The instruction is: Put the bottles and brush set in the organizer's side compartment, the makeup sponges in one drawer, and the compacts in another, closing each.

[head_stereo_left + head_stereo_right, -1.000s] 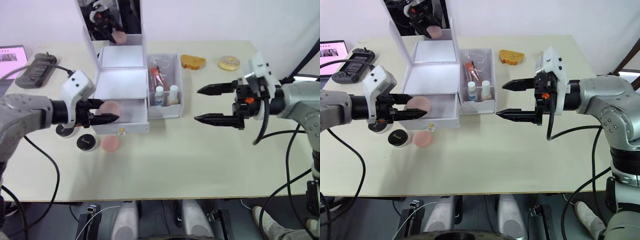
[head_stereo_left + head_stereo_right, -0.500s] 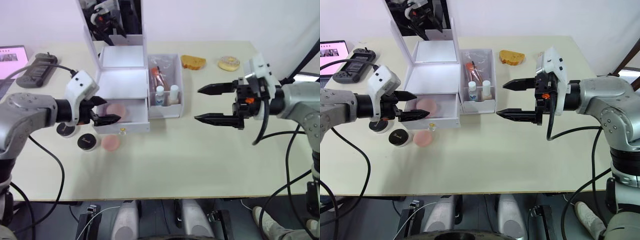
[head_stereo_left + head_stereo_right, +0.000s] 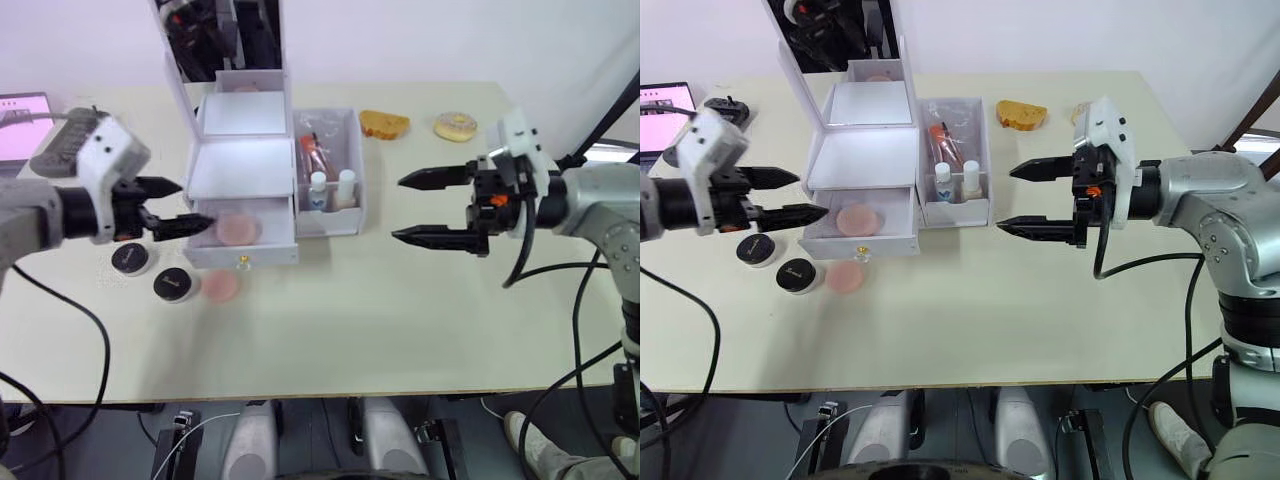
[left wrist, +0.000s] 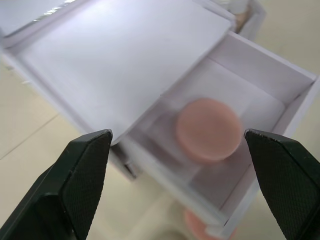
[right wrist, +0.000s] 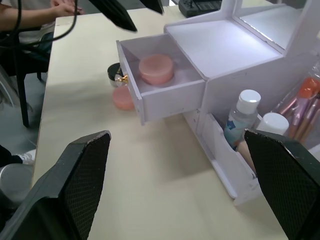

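Left gripper (image 3: 172, 205): jaws wide, holding nothing, hovering just to the left of the open drawer.
Right gripper (image 3: 428, 208): jaws wide and empty, hanging over bare table to the right of the organizer (image 3: 245, 150), well apart from it.
Drawer (image 3: 250, 232): pulled out, with one sponge (image 3: 238, 228) lying flat inside.
Second sponge (image 3: 220, 286): on the table just in front of the drawer, near its gold knob (image 3: 242, 262).
Compacts (image 3: 176, 285): two dark rounds on the table left of the drawer, touching nothing.
Side bin (image 3: 331, 170): holds both bottles (image 3: 319, 188) at its front and the brush set (image 3: 316, 158) behind them; this part looks done.
Step in hand: pulling the left gripper back from the drawer.
Risk, knob: the sponge sits close under the drawer front, so a low reach may bump the knob and shove the drawer or the whole organizer.
Risk, grip: a flat soft disc may slip from the fingertips or get pushed along the table.
Risk, compact: the nearer compact lies just beside the sponge and could be knocked.
Risk, closing: shutting the drawer too early would leave a sponge outside.
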